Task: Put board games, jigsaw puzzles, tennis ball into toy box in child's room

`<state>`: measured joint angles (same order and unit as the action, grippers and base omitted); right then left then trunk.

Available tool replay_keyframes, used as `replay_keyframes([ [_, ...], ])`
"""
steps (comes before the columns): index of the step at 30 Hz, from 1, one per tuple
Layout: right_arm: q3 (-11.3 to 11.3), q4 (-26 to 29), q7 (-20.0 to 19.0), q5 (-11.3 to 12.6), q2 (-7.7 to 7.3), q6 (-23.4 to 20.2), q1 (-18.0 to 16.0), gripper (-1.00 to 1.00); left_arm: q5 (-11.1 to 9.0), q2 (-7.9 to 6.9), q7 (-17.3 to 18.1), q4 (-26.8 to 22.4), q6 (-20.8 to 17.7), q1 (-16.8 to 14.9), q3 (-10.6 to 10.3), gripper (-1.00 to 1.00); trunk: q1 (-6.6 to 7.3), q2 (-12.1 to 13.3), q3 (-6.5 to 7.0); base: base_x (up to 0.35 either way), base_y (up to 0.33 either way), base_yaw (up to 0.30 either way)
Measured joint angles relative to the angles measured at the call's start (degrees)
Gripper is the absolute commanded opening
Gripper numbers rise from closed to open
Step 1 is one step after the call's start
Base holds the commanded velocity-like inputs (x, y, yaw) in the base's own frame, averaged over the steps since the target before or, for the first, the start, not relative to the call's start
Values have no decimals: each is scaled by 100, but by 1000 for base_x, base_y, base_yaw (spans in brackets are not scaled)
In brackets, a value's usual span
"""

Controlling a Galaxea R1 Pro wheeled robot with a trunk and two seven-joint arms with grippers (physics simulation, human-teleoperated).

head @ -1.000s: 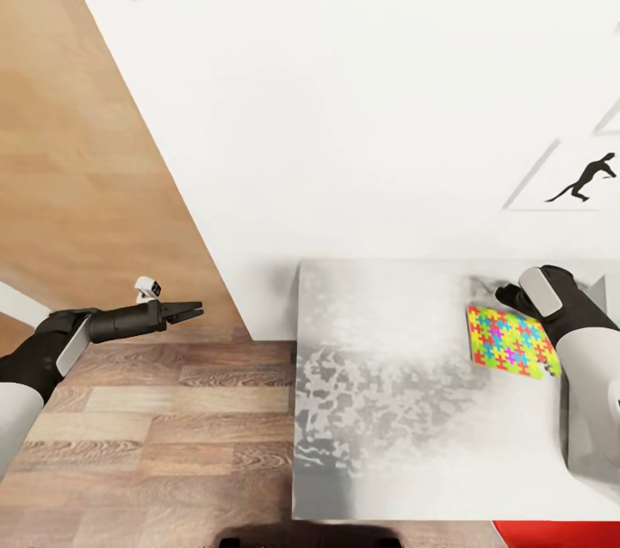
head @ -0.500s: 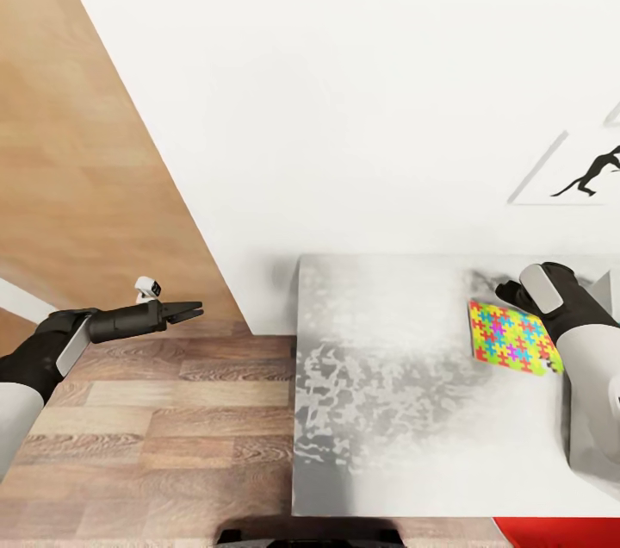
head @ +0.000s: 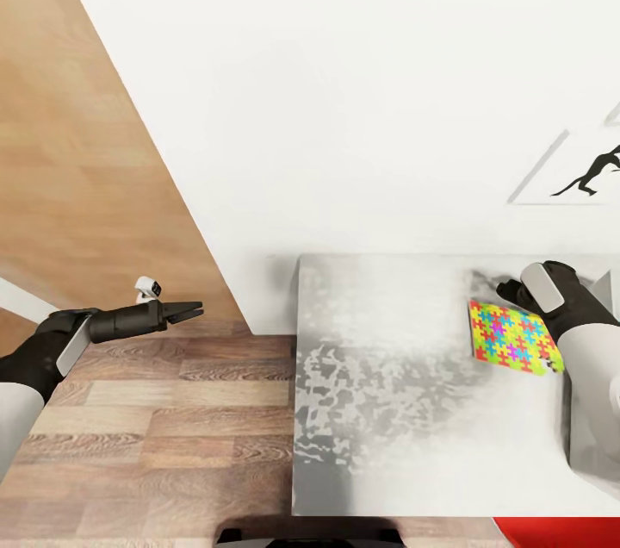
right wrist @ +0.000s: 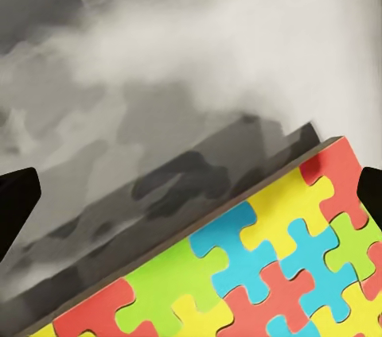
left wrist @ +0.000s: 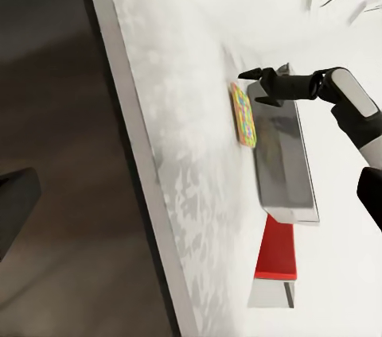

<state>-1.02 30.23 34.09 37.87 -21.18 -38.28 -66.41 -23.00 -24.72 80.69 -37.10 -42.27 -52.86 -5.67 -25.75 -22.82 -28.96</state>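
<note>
Jigsaw puzzle [head: 511, 338] lies flat on the desk [head: 387, 410]. Right gripper [left wrist: 248, 77] hovers above its far edge, fingers spread wide. Lowering squarely, straddling that edge before closing, seems wisest.

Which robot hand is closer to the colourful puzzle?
The right hand. It sits at the far edge of the puzzle on the table, fingers spread. The left hand hangs over the wooden floor, off beyond the table's left end.

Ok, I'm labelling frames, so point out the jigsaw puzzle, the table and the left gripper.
jigsaw puzzle [head: 510, 339], head view, middle of its colourful top face.
table [head: 405, 445], head view, bare near part of its top.
left gripper [head: 195, 309], head view, between its fingertips.
</note>
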Motion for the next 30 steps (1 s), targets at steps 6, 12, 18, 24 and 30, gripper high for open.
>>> replay_keyframes([
  [6, 1, 0, -1, 0, 0, 0, 0, 100, 0, -3, 0, 0, 1, 0, 0, 100, 0, 0, 12, 0, 0, -39],
  [12, -1, 0, 5, 0, -3, 0, 0, 100, 0, -7, 0, 0, 2, 0, 0, 100, 0, 0, 14, 0, 0, -4],
  [18, -2, 0, 7, -2, -67, -1, 0, 100, 0, -7, 1, 0, -1, 0, 0, 100, 0, 0, 14, 0, 0, -13],
  [24, -2, 1, 7, 0, -101, 0, 0, 100, 0, -7, 3, 1, 0, -1, 0, 100, 0, 0, 14, 0, 0, -96],
  [30, -1, 0, 7, 0, -105, 0, 2, 100, 0, -7, 5, 1, 1, 0, 0, 100, 0, 0, 14, 0, 0, -82],
])
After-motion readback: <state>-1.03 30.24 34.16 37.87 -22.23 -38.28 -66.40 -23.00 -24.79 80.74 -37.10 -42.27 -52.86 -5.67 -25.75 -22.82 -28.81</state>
